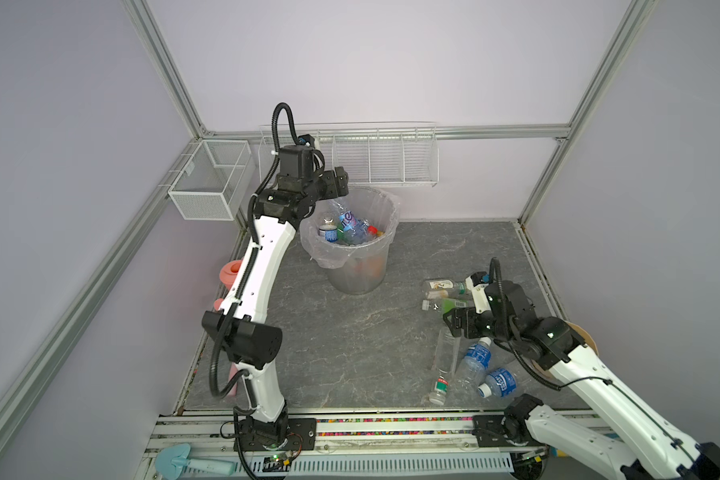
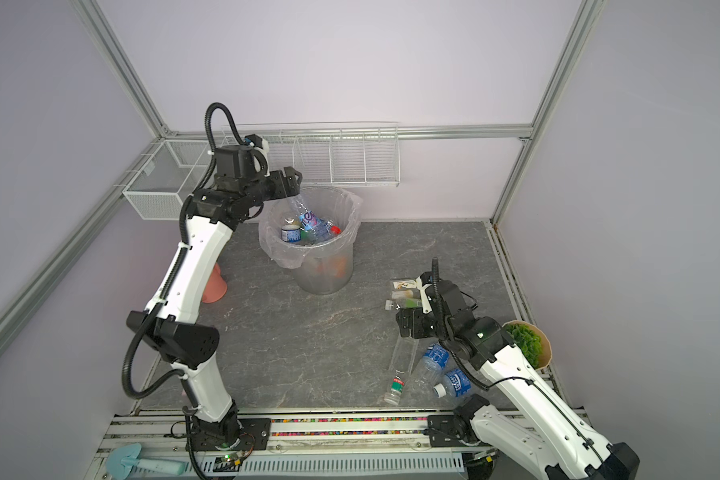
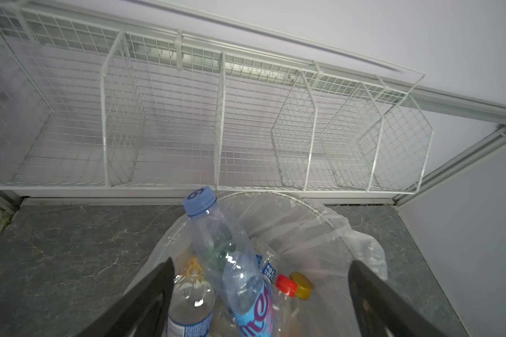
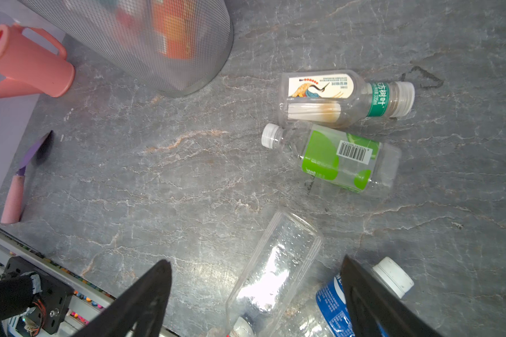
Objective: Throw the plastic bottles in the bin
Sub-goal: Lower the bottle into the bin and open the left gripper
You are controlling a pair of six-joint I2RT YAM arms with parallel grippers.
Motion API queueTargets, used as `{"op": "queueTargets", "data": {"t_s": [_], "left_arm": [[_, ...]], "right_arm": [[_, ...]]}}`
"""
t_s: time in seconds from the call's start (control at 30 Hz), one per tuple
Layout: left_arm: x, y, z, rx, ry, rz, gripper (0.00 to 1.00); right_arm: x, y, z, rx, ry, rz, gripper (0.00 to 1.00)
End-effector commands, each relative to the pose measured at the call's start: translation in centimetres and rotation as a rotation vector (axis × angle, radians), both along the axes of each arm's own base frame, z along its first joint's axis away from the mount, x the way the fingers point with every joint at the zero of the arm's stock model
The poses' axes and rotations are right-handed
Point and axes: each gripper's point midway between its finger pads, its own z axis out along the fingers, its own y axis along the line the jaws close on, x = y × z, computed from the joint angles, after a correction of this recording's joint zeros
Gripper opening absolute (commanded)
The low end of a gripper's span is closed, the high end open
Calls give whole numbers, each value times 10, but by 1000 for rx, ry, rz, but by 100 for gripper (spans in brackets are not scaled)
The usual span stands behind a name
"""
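Observation:
The grey bin [image 1: 358, 274] with its clear bag stands at the back and holds several plastic bottles. A tall one with a blue cap [image 3: 216, 233] leans inside it. My left gripper [image 1: 341, 187] hangs over the bin's rim [image 3: 310, 210], open, its fingers clear of that bottle. On the floor at the right lie a white-labelled bottle [image 4: 342, 96], a green-labelled one [image 4: 339, 159], a long clear one [image 4: 278, 262] and two blue-labelled ones [image 1: 476, 357]. Well above the bottles my right gripper [image 1: 454, 326] stands open.
A pink watering can [image 4: 27, 64] stands left of the bin. White wire baskets [image 1: 213, 183] [image 1: 383, 158] hang on the left and back walls. A potted green plant [image 2: 526, 343] sits behind the right arm. A pink-handled tool [image 4: 21, 175] lies by the left wall.

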Motion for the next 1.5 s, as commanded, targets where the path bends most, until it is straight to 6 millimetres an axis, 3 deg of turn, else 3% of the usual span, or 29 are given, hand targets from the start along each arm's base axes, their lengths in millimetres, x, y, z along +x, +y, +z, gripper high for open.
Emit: {"op": "queueTargets", "data": {"t_s": [0.0,0.17,0.37,0.47,0.6,0.7,0.8,1.1,1.47], "left_arm": [[0,-11,-19,-40,105,-31,92],[21,-18,-52,-42,168,-32,91],[21,-33,-71,-81,205,-92,88],[13,-48,-81,-102,233,-159,85],[-13,-74,-87,-30,246,-240,84],[-22,-74,-87,-33,255,-243,84],[-27,-59,-69,-56,221,-201,84],[-60,-15,34,-125,-2,-131,88],[-125,16,104,-172,-184,-104,88]], "right_arm": [[-2,-3,-8,-13,13,-7,93],[-2,-7,-9,-33,9,-11,93],[-2,-8,-11,-42,7,-11,92],[-1,-6,-11,-35,9,-9,92],[0,-5,-9,-25,4,-10,93],[1,-4,-7,-20,3,-9,92],[-1,-5,-5,-22,3,-9,92],[-2,-6,-3,-15,-4,-14,92],[-3,-11,-7,-37,84,-78,94]]}}
